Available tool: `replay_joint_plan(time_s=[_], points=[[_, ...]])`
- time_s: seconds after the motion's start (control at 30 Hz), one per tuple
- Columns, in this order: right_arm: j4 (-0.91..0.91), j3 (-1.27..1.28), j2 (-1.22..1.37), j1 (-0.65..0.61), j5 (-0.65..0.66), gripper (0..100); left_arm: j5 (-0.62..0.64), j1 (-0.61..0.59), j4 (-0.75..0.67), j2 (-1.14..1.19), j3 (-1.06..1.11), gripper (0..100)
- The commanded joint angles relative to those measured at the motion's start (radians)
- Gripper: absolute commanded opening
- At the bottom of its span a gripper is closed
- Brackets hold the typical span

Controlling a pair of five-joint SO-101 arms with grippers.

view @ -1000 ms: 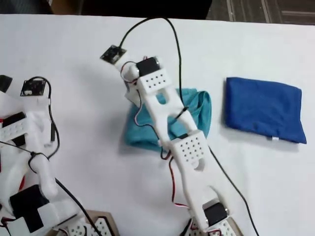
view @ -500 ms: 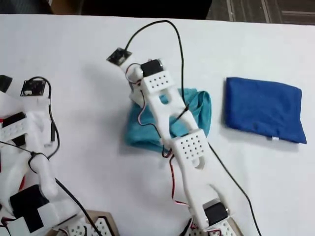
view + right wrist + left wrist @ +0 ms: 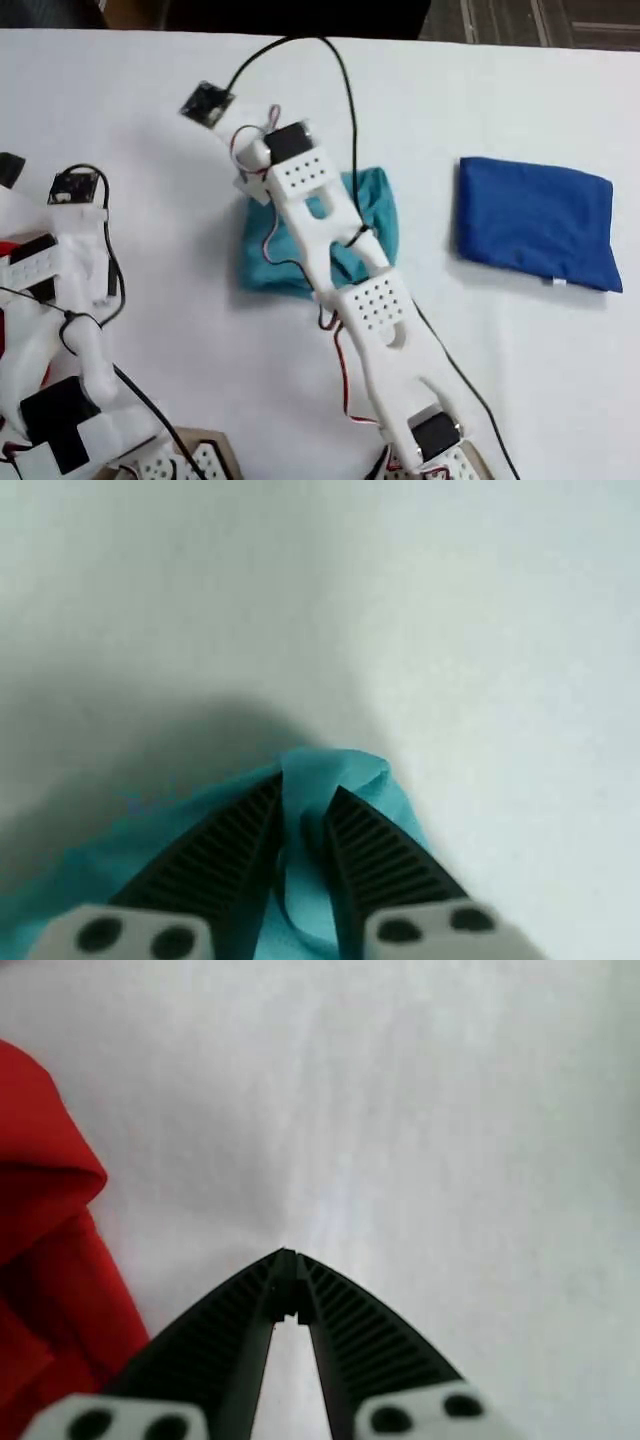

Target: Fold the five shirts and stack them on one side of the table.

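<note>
High view: white worktop [image 3: 150, 340] with two arms on it
Teal shirt [image 3: 372, 205]: crumpled near the worktop's middle, partly under the right arm [image 3: 340, 260]
Right fingers [image 3: 235, 845]: clenched on a fold at the teal shirt's edge, cloth pinched between the ribbed faces
Blue shirt [image 3: 535, 222]: folded flat, at 3 o'clock from the teal shirt, apart from it
Left arm [image 3: 60, 260]: at the 9 o'clock edge of the worktop
Left fingers [image 3: 225, 1330]: pressed tip to tip, grasping nothing, over bare worktop
Red shirt [image 3: 40, 1260]: bunched just beside the left fingers
</note>
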Motion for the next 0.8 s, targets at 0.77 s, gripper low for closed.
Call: replay_joint_plan(time_s=[0.77], points=[[0.249, -0.012, -0.105, 0.124, -0.015, 2.2, 0.011, 0.0, -0.051, -0.041, -0.002, 3]])
